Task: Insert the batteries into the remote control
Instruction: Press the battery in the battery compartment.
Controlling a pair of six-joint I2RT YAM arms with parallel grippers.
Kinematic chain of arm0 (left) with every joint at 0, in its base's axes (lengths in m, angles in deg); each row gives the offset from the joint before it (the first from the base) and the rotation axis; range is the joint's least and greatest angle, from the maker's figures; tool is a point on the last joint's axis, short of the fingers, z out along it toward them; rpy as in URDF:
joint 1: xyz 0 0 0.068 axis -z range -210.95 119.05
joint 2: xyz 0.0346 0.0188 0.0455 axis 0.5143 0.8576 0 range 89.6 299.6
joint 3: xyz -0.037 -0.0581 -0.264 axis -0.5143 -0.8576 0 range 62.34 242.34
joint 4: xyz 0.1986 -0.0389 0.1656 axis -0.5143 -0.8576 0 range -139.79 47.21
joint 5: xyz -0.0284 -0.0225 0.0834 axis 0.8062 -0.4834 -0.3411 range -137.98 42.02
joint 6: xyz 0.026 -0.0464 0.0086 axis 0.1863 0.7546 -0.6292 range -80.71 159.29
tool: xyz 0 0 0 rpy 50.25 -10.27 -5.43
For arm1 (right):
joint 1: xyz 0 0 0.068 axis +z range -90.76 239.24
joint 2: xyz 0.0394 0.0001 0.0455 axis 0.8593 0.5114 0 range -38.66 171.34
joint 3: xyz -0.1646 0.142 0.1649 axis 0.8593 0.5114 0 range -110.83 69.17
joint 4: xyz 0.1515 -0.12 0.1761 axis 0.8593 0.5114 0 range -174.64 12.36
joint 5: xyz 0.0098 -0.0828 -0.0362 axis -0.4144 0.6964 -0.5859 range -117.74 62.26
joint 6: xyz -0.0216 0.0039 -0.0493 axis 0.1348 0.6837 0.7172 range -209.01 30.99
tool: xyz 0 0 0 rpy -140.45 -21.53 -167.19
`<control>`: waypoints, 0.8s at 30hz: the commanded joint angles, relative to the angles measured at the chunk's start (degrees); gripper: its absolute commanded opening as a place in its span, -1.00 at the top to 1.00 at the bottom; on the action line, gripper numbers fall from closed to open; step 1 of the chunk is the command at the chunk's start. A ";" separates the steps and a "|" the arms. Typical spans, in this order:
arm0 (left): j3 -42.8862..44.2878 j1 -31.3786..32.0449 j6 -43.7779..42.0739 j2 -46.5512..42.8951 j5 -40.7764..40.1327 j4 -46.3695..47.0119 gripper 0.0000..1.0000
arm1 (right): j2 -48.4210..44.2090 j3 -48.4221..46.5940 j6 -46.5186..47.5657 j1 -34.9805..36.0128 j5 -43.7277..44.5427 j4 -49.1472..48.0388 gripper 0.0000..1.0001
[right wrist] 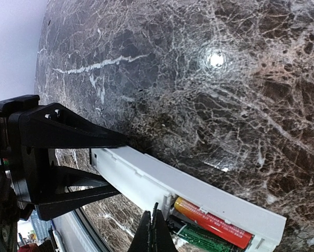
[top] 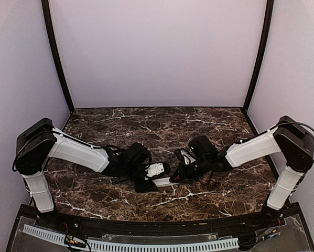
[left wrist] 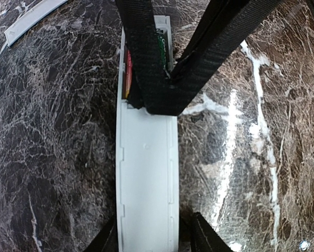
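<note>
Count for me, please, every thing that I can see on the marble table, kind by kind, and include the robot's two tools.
Remote control: 1
Red battery: 1
Green battery: 1
Flat white strip: 1
Tools: 2, the left tool and the right tool
Total: 6

Overhead view looks down; close wrist views share remote control [left wrist: 146, 184].
</note>
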 commanded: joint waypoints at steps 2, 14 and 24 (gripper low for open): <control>-0.90 0.29 -0.66 -0.86 0.49 -0.71 0.12 | 1.53 3.73 -1.19 -0.79 1.75 0.37 1.00; -0.22 0.29 1.67 -0.35 2.50 -1.66 0.08 | -6.68 -3.93 3.90 -0.94 -1.54 9.91 1.00; 0.22 1.11 8.89 0.08 3.57 -2.49 0.21 | -11.21 -8.04 4.23 -0.52 8.43 24.26 0.76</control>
